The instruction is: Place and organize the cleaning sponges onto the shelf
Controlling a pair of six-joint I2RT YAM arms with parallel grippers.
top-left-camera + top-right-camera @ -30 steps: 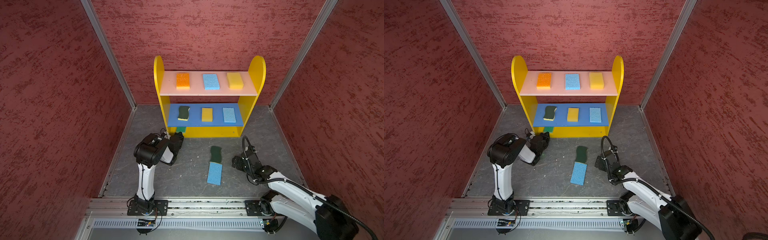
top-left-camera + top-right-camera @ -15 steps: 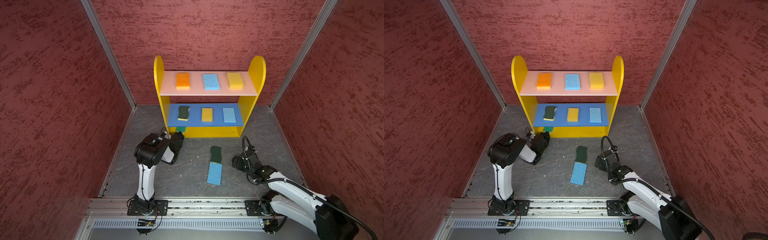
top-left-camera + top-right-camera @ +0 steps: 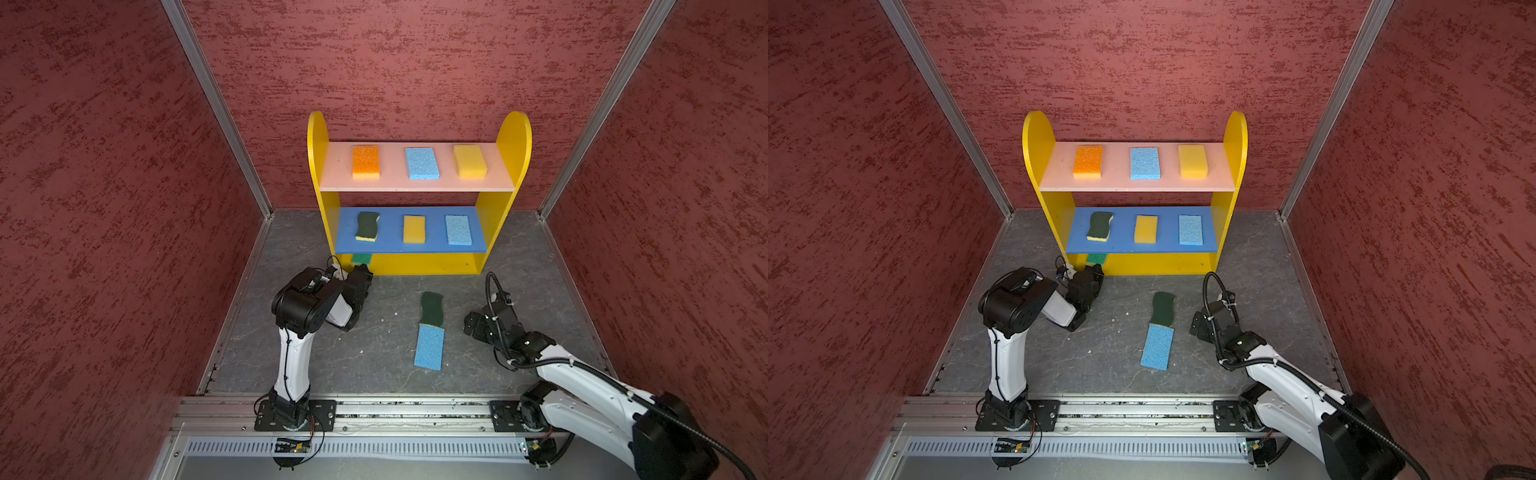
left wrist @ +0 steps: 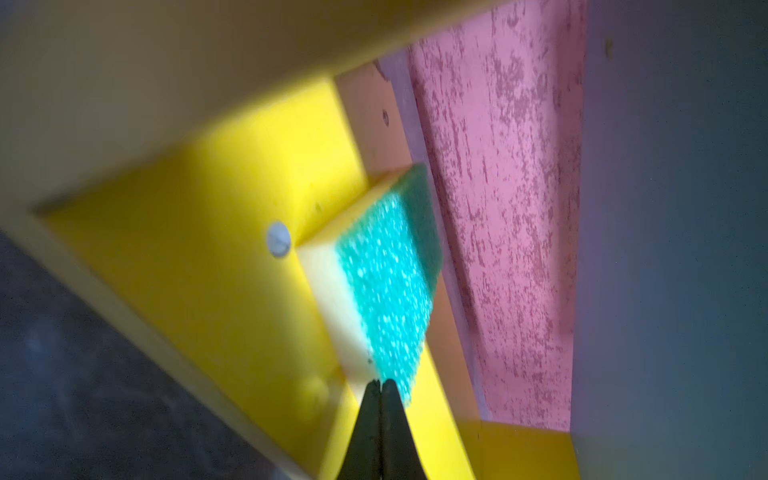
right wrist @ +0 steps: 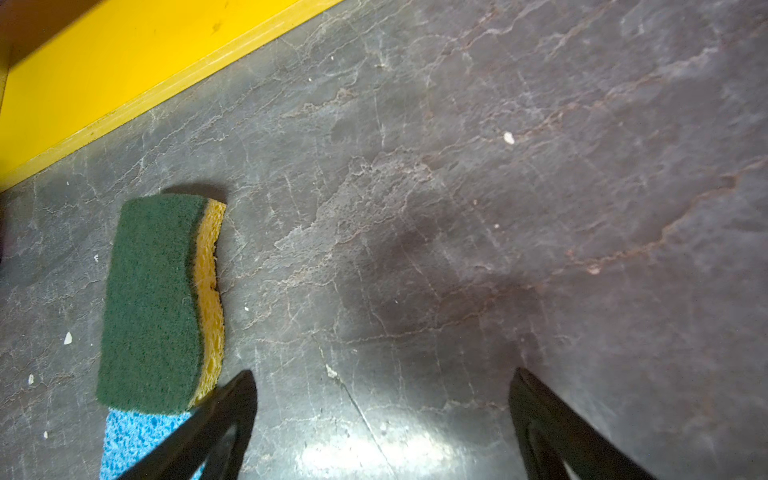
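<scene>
Only wrist views show left end effector [image 4: 380, 383] closed empty at green sponge [image 4: 386, 291], right end effector [image 5: 382, 374] spread.

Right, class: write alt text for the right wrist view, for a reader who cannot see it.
The right gripper, jaws wide open, hangs over grey floor beside a wavy green scourer. The scourer's end meets a blue sponge; the yellow shelf base lies beyond.
</scene>
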